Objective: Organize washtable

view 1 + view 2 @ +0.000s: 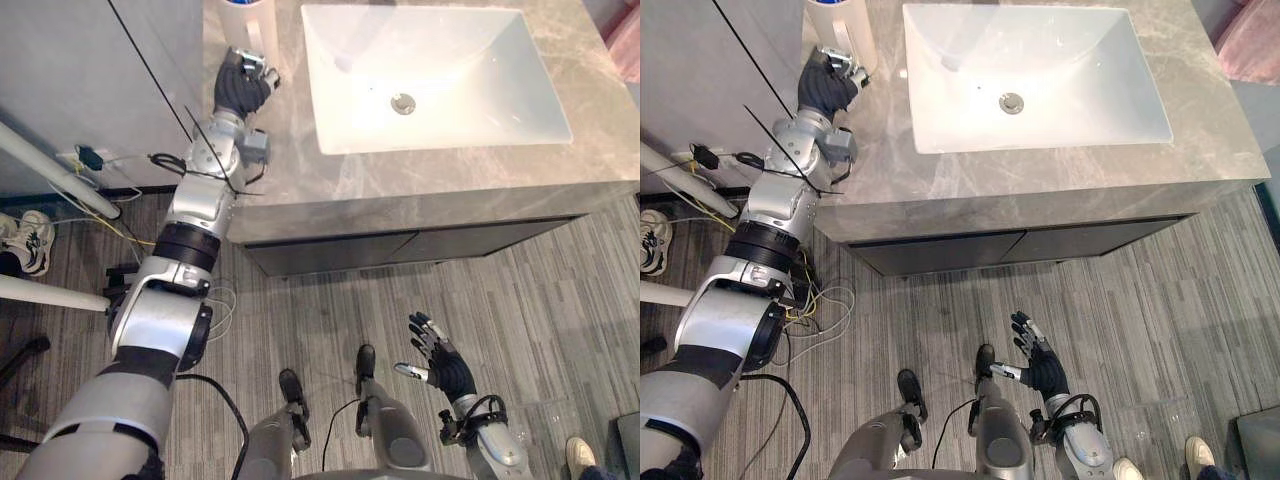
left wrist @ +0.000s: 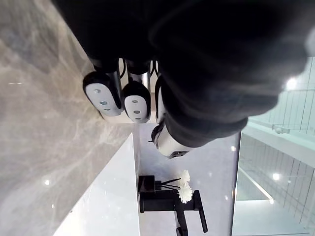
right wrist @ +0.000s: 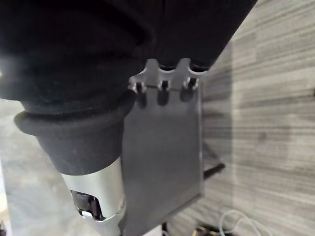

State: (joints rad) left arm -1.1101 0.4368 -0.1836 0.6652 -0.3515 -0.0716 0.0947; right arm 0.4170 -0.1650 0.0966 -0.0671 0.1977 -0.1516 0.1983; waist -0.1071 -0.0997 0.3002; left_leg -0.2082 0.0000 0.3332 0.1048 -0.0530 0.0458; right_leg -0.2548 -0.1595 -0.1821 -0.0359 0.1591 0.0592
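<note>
The left hand (image 1: pixel 243 88) rests on the back left part of the grey marble tabletop (image 1: pixel 420 185). Its fingers (image 2: pixel 103 93) are curled in, with the thumb close under them. Just beside the fingertips stands a white cup (image 1: pixel 840 25) with a blue rim, in the back corner and left of the sink (image 1: pixel 530 120). I cannot tell whether the hand touches the cup.

The eye views show the white sink from above, with its round drain (image 1: pixel 403 103). The left wrist view looks along the tabletop and shows a black faucet (image 2: pixel 170 204) and white flowers (image 2: pixel 183 186) in a dark holder beside it. The hand's dark cover blocks much of that view, and the top edge of the eye views cuts the cup.

The right hand (image 1: pixel 437 358) hangs low over the striped floor (image 1: pixel 330 300), well apart from the tabletop, with fingers spread and holding nothing.
</note>
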